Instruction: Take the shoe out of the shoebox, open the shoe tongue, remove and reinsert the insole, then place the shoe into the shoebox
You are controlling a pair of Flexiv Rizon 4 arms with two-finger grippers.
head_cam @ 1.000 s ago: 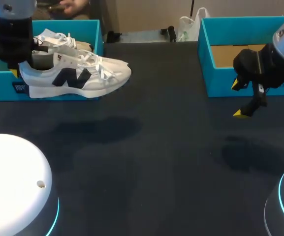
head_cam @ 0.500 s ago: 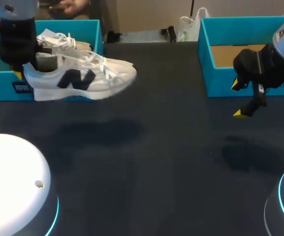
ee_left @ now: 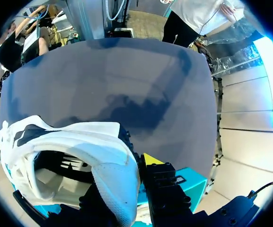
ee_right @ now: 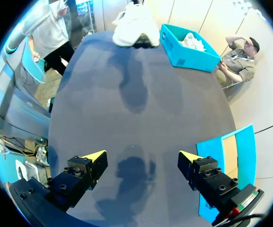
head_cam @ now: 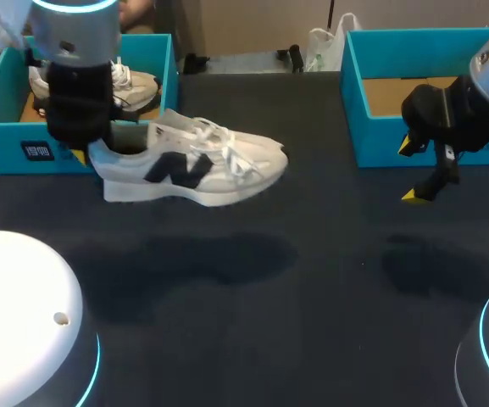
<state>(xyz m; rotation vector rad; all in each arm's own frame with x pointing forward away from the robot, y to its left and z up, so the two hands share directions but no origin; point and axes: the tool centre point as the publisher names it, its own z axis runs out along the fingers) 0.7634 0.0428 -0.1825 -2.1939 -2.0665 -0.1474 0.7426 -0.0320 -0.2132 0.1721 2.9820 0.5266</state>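
Observation:
A white sneaker with a dark side mark (head_cam: 193, 165) hangs above the dark table, toe pointing right. My left gripper (head_cam: 85, 151) is shut on its heel collar. In the left wrist view the heel (ee_left: 112, 175) fills the space between the fingers, and one yellow fingertip (ee_left: 150, 159) shows beside it. The teal shoebox (head_cam: 24, 151) stands behind at the far left with a second white shoe (head_cam: 134, 85) inside. My right gripper (head_cam: 410, 172) hovers open near the right side, nothing between its fingers (ee_right: 141, 158); far ahead of it are the sneaker (ee_right: 134, 28) and the shoebox (ee_right: 188, 47).
Another teal box (head_cam: 397, 144) with a cardboard floor stands at the back right, just behind my right gripper. The dark tabletop (head_cam: 312, 280) stretches bare between the arms. White robot bases sit at both near corners.
My left arm carried the sneaker away from the shoebox, rightward and toward the near side, out over the table. The right arm stayed still.

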